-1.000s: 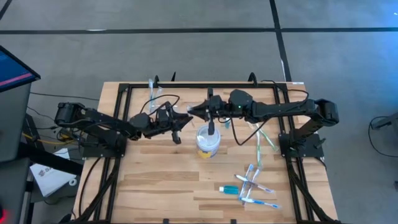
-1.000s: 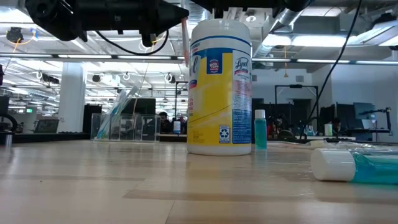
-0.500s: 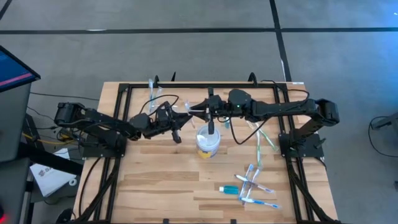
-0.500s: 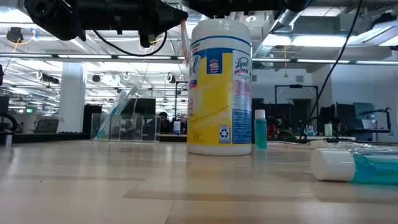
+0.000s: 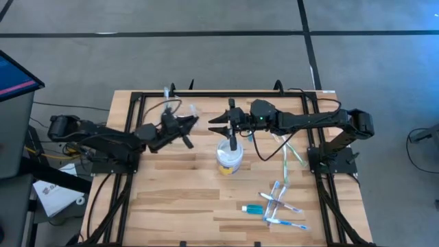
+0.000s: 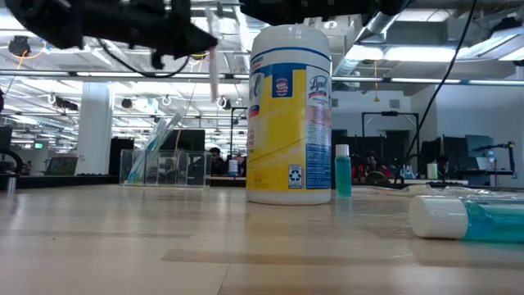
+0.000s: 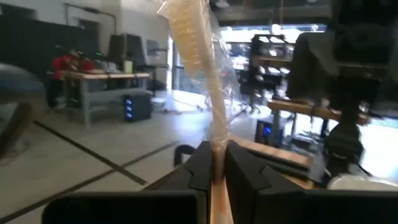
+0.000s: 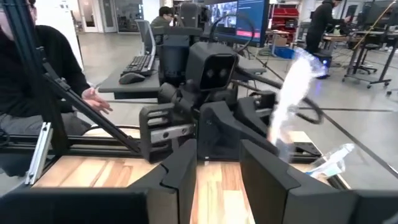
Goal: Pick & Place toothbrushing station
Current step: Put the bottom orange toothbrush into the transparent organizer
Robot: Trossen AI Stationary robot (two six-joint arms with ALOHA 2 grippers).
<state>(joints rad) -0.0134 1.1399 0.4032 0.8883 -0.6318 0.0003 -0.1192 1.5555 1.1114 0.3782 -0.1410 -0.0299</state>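
Note:
My left gripper (image 5: 184,126) hangs above the table's far left part, shut on a toothbrush (image 7: 200,56) in a clear wrapper. The same toothbrush (image 6: 213,72) shows as a pale strip under the arm in the low view. My right gripper (image 5: 215,123) stands open a short way to its right, above and behind the yellow-banded tub (image 5: 229,156), with nothing between its fingers (image 8: 181,167). The toothbrushing station (image 6: 164,166), a see-through stand with a blue brush in one cup, rests on the table by the far left edge (image 5: 169,95). My left gripper pinches the wrapped toothbrush's handle (image 7: 217,150) between its two fingers. The brush runs on past the fingertips, its wrapped end (image 7: 186,25) free. It is lifted clear of the table and stands about upright in the low view.
The tall yellow-banded tub (image 6: 289,115) stands mid-table. Several wrapped toothbrushes (image 5: 280,206) and a teal tube (image 5: 252,208) lie near the right front, and more brushes (image 5: 288,154) lie farther back. A small teal bottle (image 6: 342,170) stands behind the tub. People sit beyond the table.
My right gripper has opened and let go of the toothbrush. My left gripper, still shut on it, has drawn back toward the table's left edge, carrying the brush away from the right gripper and the tub.

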